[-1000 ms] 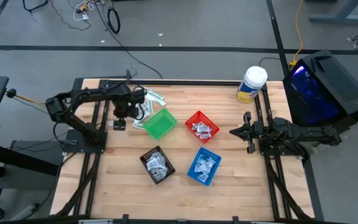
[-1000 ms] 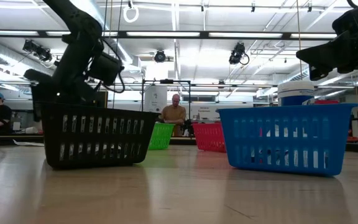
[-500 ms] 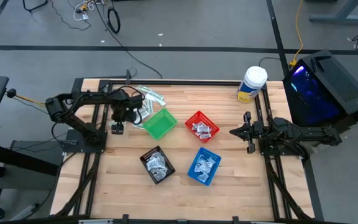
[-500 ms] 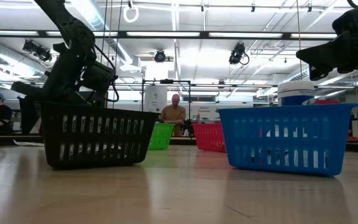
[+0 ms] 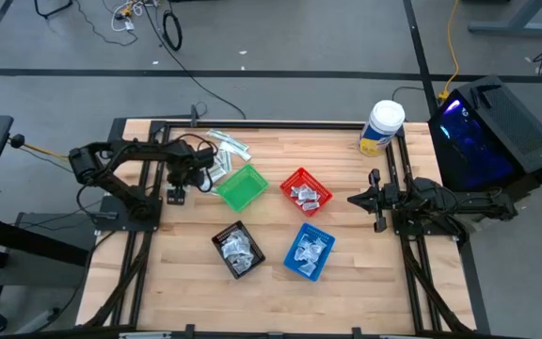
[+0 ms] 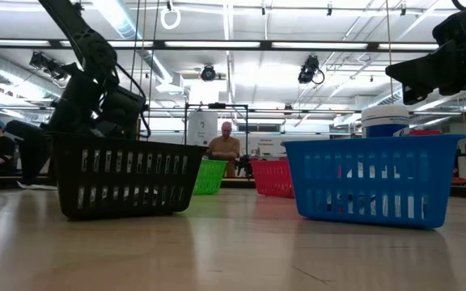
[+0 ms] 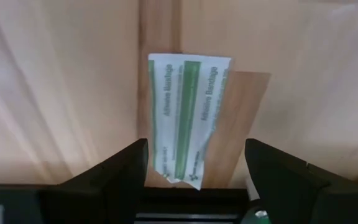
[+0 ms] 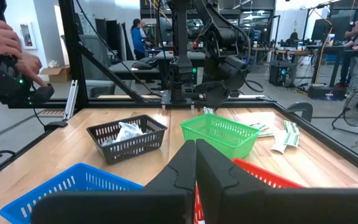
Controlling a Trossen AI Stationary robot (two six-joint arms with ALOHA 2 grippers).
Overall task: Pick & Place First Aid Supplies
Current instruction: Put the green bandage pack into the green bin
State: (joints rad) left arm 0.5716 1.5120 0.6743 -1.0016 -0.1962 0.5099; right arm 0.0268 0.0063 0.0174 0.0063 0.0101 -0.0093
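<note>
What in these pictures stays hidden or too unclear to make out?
- Green plastic basket: the low view shows only its wall; the black mesh basket covers part of it.
- Green-and-white adhesive bandage strip: in the left wrist view its near end shows whole between the open fingers of the left end effector, but contact is unclear.
- White packets in the red plastic basket: print too small in the high view.
- Right end effector: shut, nothing between its fingers.

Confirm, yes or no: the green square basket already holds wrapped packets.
No. In the high view the green square basket shows only its bare floor, with no packets inside.
</note>
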